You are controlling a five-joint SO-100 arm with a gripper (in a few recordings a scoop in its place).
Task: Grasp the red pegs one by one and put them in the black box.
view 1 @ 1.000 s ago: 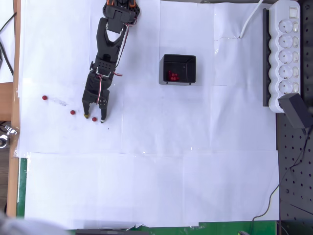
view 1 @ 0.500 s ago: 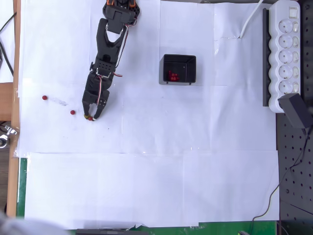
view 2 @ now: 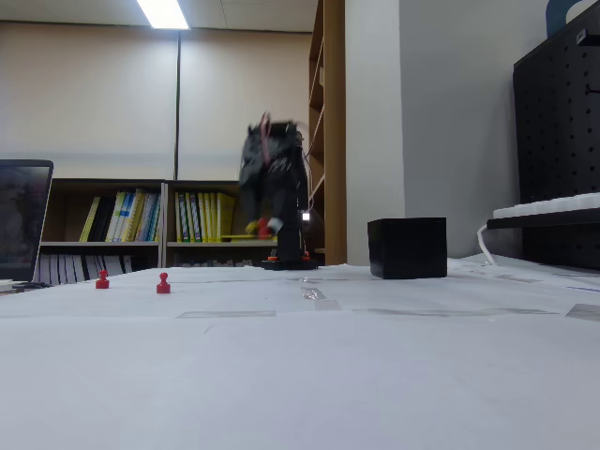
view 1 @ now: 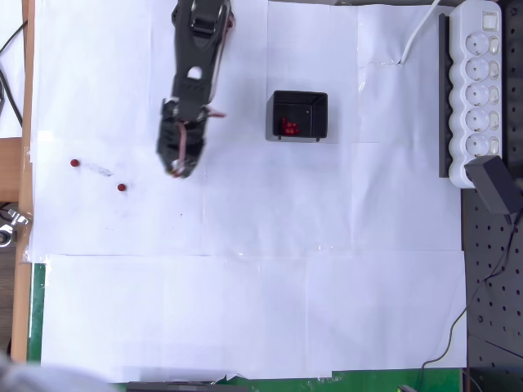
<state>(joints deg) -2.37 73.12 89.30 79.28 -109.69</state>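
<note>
Overhead, the arm (view 1: 194, 77) is raised off the paper, jaws closed on a red peg (view 2: 263, 226).

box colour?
Black box, seen best in the overhead view; red pegs sit inside it.

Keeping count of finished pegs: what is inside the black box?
Overhead, the black box holds a cluster of red pegs; overlap hides the count. The fixed view shows only its outer wall.
</note>
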